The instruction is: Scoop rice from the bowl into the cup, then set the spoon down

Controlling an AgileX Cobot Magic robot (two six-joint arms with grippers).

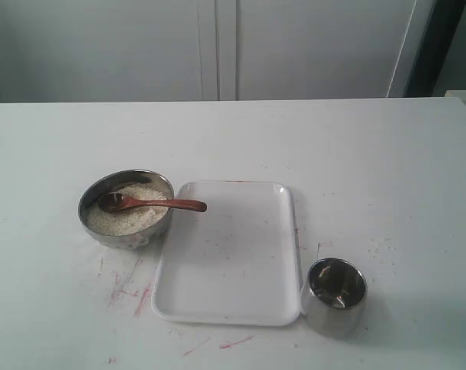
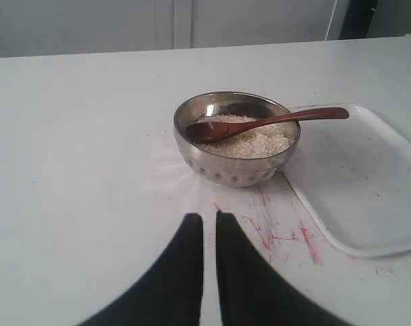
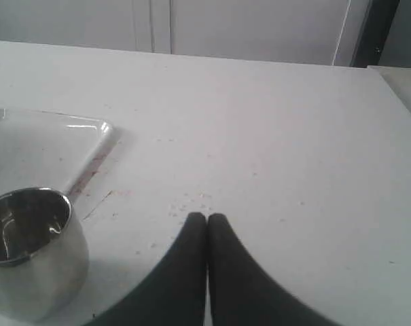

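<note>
We record the left end effector [image 2: 209,217] closed to a thin gap, empty, near the bowl [image 1: 115,234]. On the counter [image 1: 371,169], the bowl holds rice [image 1: 134,217]. The spoon [image 1: 163,204] rests in it, handle overhanging the white tray [image 1: 233,262]. The cup [image 1: 333,317] stands just beside the tray. Right end effector [image 3: 206,219] closed, empty.

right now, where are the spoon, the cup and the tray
spoon [image 1: 157,204]: exterior view, middle of its handle
cup [image 1: 334,316]: exterior view, its outer front wall
tray [image 1: 233,254]: exterior view, bare floor at its middle
</note>
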